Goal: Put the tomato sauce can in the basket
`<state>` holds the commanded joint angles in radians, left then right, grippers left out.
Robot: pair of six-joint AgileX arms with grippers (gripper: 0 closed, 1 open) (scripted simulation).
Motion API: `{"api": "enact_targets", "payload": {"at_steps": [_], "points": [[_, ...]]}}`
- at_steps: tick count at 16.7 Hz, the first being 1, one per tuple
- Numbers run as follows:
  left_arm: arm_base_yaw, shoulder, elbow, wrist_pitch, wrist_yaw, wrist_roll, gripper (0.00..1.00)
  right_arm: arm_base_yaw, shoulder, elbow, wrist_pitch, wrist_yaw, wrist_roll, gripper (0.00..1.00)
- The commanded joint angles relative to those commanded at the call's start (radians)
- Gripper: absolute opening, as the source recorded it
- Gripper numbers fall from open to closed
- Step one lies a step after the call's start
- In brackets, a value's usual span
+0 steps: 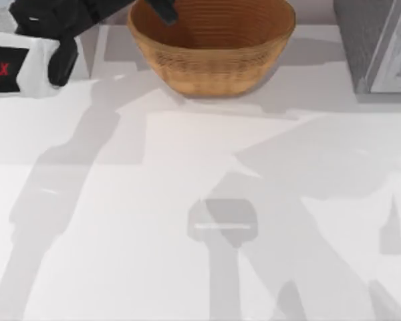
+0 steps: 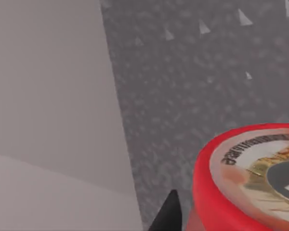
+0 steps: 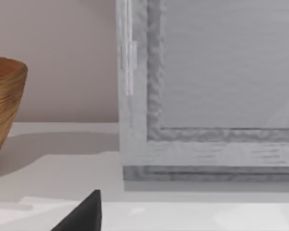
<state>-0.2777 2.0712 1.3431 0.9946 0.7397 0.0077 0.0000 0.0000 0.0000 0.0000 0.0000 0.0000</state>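
Basket: tan-brown woven ribbing. Tomato sauce can: red rim, gold-and-white printed top. Tabletop: plain white. Cabinet: pale grey.

- The worktop is pale white and crossed by grey shadows.
- The basket sits on it at the far edge, near the middle.
- A grey framed cabinet stands at the far right corner.

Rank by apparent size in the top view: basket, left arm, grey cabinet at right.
1. basket: largest.
2-3. left arm and grey cabinet: both cut off by the frame edge, similar visible area, so no firm ranking.
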Motion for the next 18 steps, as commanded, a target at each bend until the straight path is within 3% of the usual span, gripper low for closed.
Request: {"api": "enact_targets", "payload": {"at_steps": [10, 18], "points": [[-0.033, 0.035, 0.144, -0.335, -0.185, -0.004, 0.0, 0.0, 0.0, 0.0, 0.0, 0.0, 0.0, 1.0], [-0.029, 0.048, 0.16, -0.378, -0.205, 0.006, 0.0, 0.0, 0.0, 0.0, 0.0, 0.0, 0.0, 1.0]]}}
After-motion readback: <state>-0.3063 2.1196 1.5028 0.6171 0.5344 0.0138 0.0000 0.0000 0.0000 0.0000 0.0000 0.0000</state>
